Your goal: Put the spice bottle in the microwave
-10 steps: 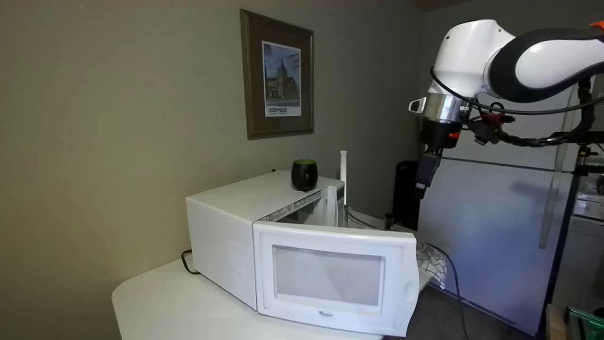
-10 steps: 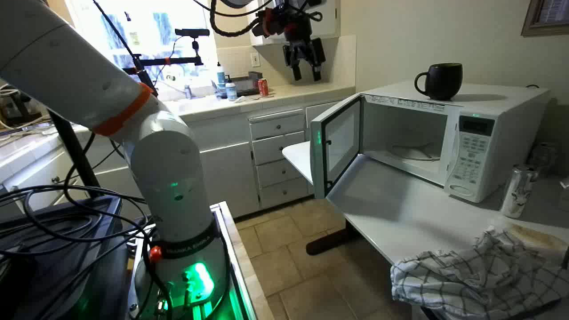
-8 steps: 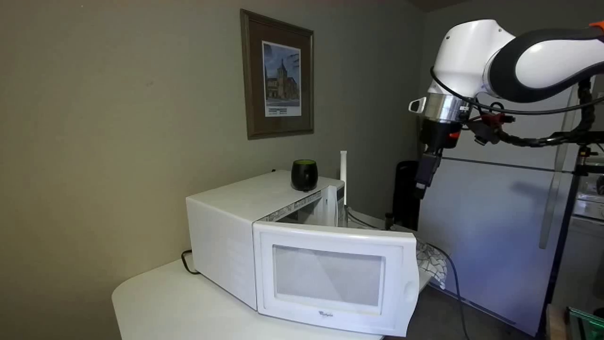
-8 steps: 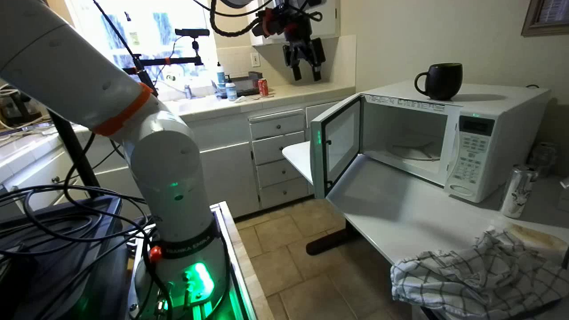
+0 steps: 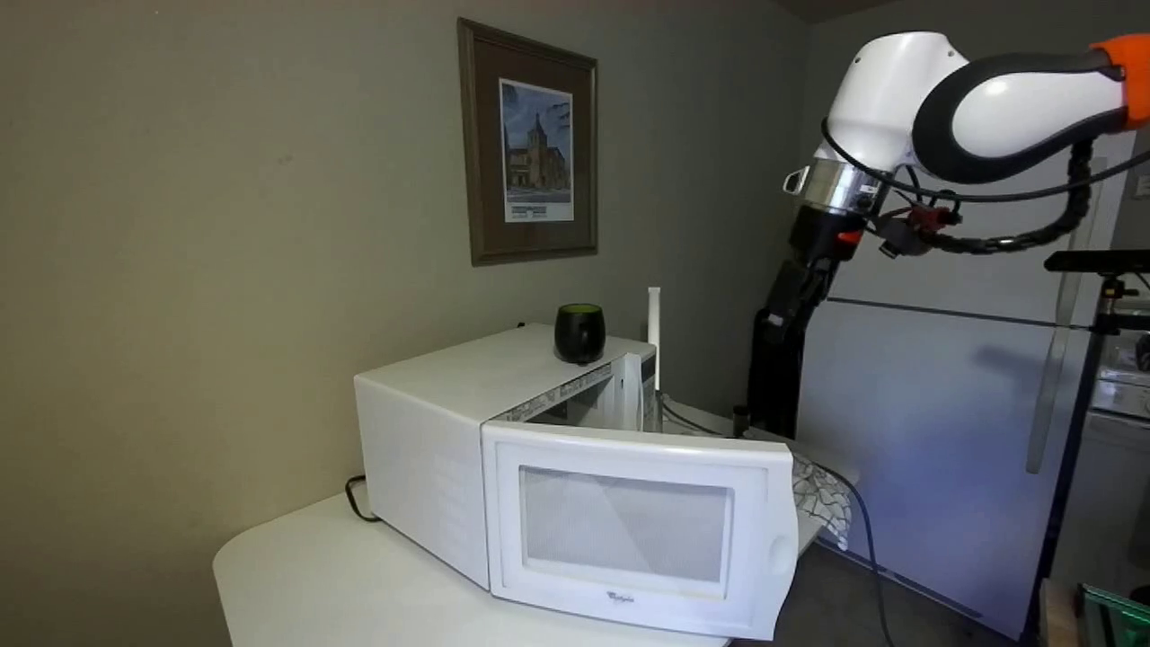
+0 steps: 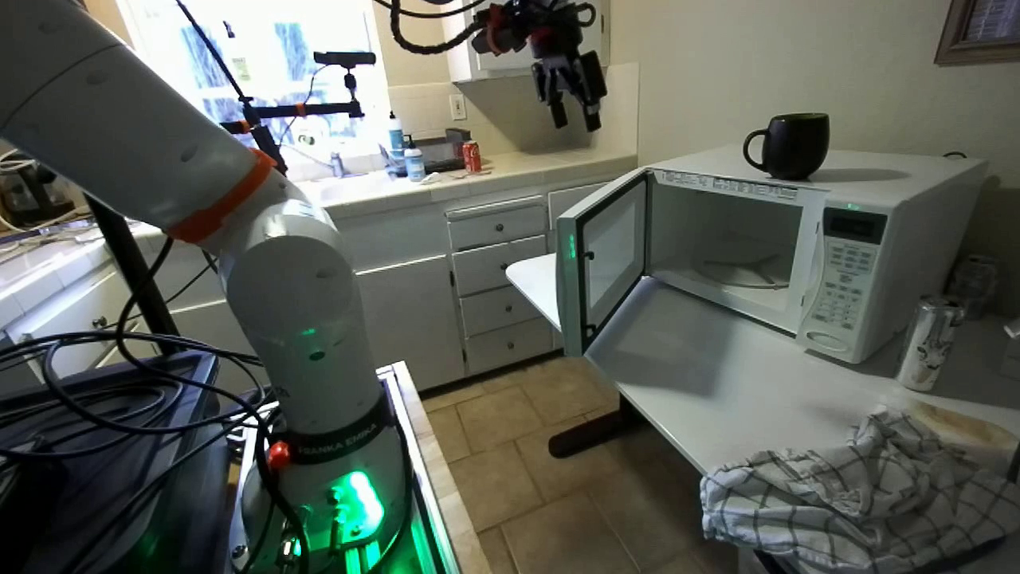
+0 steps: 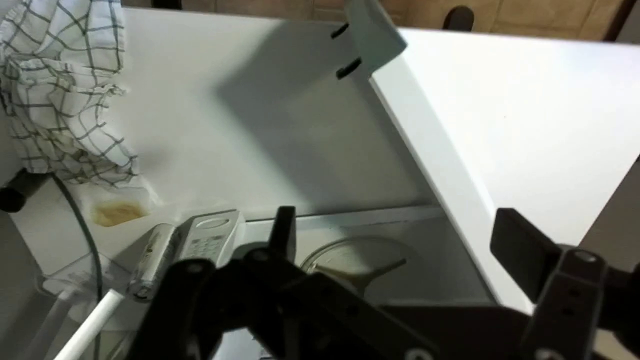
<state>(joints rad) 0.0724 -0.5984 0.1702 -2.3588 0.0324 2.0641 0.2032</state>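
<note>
The microwave [image 6: 932, 215] stands on the white table [image 6: 717, 343], its door [image 5: 629, 526] swung wide, so in an exterior view you can look straight into it. On the side of the control panel [image 6: 846, 275], at the table's edge, you have a checked towel [image 6: 845, 490], crumpled, with part of it hanging over. Your gripper [image 6: 577, 119] hangs in the air, well apart from the microwave and slightly tilted, fingertips downward. Its jaws stand spread; in your wrist view the turntable [image 7: 367, 251] shows in the gap between the fingers [image 7: 285, 232], partly covered by the gripper's body. On top of the microwave, near the front edge, you have a black mug [image 6: 797, 147] standing upright. Just beside the microwave, a silver can [image 6: 930, 343] stands upright on the table. You can also see a loop of dark cord [image 5: 350, 499] at the microwave's rear.
</note>
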